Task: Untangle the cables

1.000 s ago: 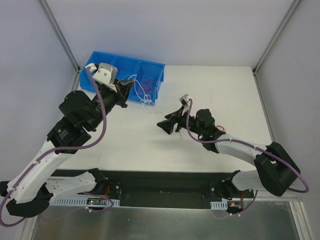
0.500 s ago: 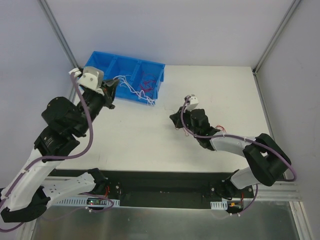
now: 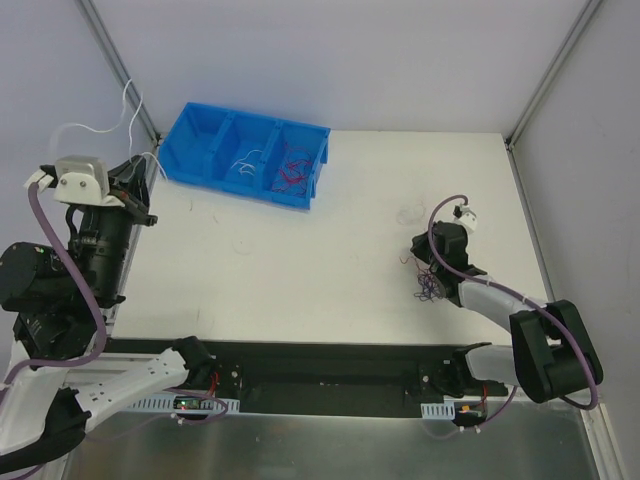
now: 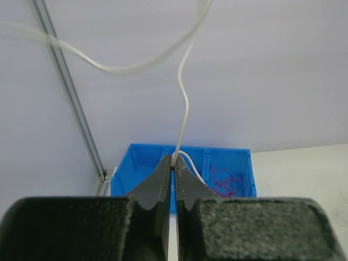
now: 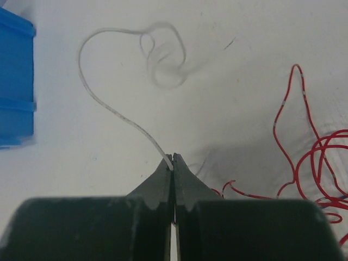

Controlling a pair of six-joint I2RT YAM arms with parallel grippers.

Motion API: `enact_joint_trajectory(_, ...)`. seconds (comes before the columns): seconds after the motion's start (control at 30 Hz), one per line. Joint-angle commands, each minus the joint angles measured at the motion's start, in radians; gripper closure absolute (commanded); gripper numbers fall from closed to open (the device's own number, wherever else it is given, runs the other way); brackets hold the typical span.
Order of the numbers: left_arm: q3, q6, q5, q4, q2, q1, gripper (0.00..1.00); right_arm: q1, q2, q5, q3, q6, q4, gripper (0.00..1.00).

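Sorting step: one white strand pinched in each of my grippers.

My left gripper [image 4: 175,166] is clamped on a long white wire [image 4: 185,109] that rises above it, with the blue bin [image 4: 147,157] beyond. My right gripper [image 5: 174,160] nips a curly white wire [image 5: 109,106], with the red wires [image 5: 310,147] just to its right. Next, I judge, the left gripper's white wire goes into the blue bin with the other white strands.

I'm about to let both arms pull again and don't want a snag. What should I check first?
1. Left gripper shut on the white wire: ok.
2. Right gripper shut on the pale wire: ok.
3. White wire free of the blue bin: cannot tell; a strand trails toward it.
4. Pale wire apart from the red wires: ok where visible.
5. Bin in use: ok; white strands and red strands lie inside.
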Motion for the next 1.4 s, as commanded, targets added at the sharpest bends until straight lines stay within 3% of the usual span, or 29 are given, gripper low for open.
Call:
enact_joint_trajectory(0.0,-0.011,0.039,-0.068,0.021,0.034,-0.007,1.0,-0.043,-0.023,0.015,-0.004,0.069,-0.024,0.99)
enact_joint_trajectory(0.13,-0.065,0.027,-0.067,0.015,0.098,-0.005,1.0,-0.042,0.018,-0.126,-0.006,0.016,0.093,0.99)
enact_joint_trajectory(0.3,-0.109,-0.031,-0.045,0.013,0.247,0.033,1.0,-0.039,0.038,-0.181,-0.001,0.005,0.127,0.99)
enact_joint_trajectory(0.53,-0.08,-0.289,0.217,0.045,0.448,0.366,1.0,-0.039,0.067,-0.209,0.014,-0.001,0.141,0.99)
enact_joint_trajectory(0.87,0.114,-0.376,0.233,0.131,0.804,0.584,1.0,-0.04,0.092,-0.275,0.031,-0.009,0.145,1.0)
enact_joint_trajectory(1.2,0.294,-0.425,0.3,0.167,1.098,0.662,1.0,-0.043,0.116,-0.293,0.051,-0.015,0.145,1.0)
enact_joint_trajectory(1.37,0.277,-0.465,0.323,0.17,1.131,0.664,1.0,-0.043,0.128,-0.304,0.059,-0.013,0.145,0.99)
